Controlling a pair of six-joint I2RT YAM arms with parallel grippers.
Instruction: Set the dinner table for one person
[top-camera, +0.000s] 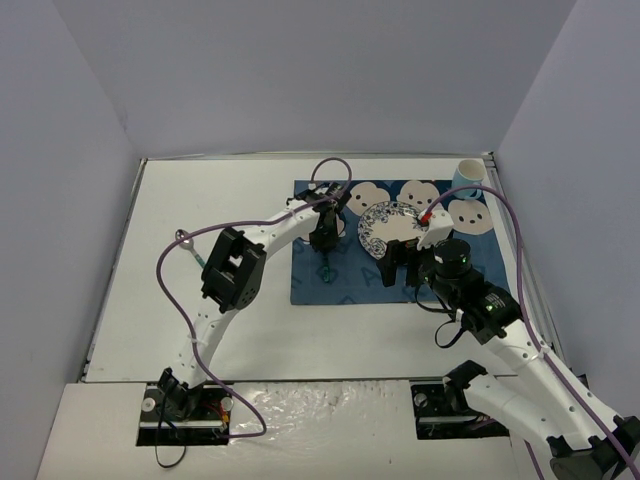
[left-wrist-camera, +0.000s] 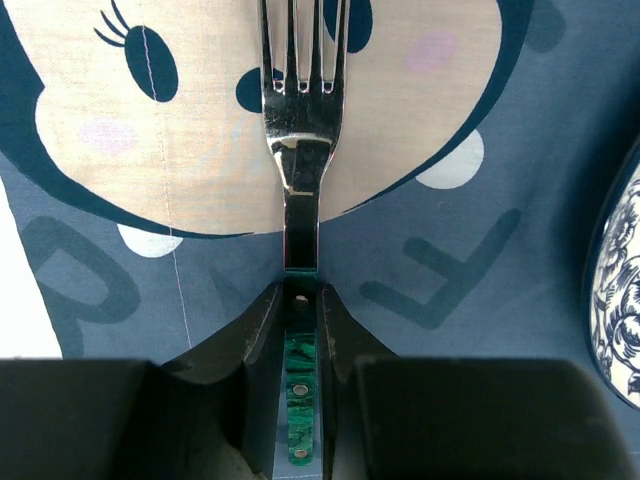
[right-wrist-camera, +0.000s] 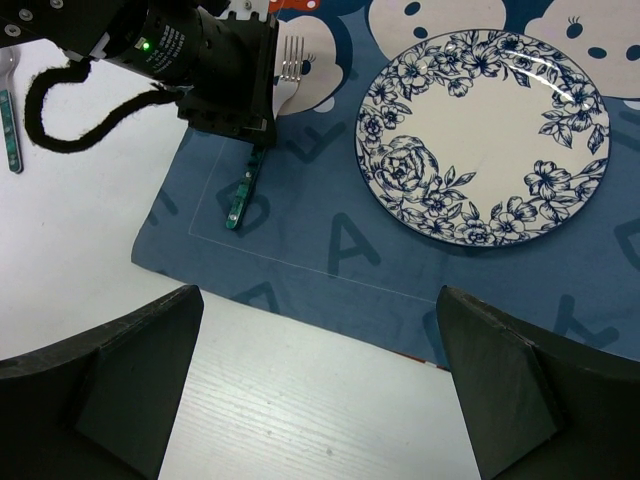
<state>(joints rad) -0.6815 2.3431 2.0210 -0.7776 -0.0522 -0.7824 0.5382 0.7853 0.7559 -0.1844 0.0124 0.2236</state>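
Since the fork (left-wrist-camera: 300, 170) lies flat on the blue placemat (left-wrist-camera: 480, 280) over the white desk (left-wrist-camera: 20, 300), just left of the floral plate (left-wrist-camera: 620, 290), tines toward the frame's top, my left tool (left-wrist-camera: 300, 305) straddles its green handle along that axis, and I cannot tell whether it is gripping or merely flanking.

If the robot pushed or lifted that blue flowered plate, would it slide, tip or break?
The plate looks glazed ceramic, so probably stiff, heavy and breakable. It lies flat on the cloth placemat, so a push would likely drag or bunch the cloth rather than tip it. Its low glossy rim may be slippery to pinch.
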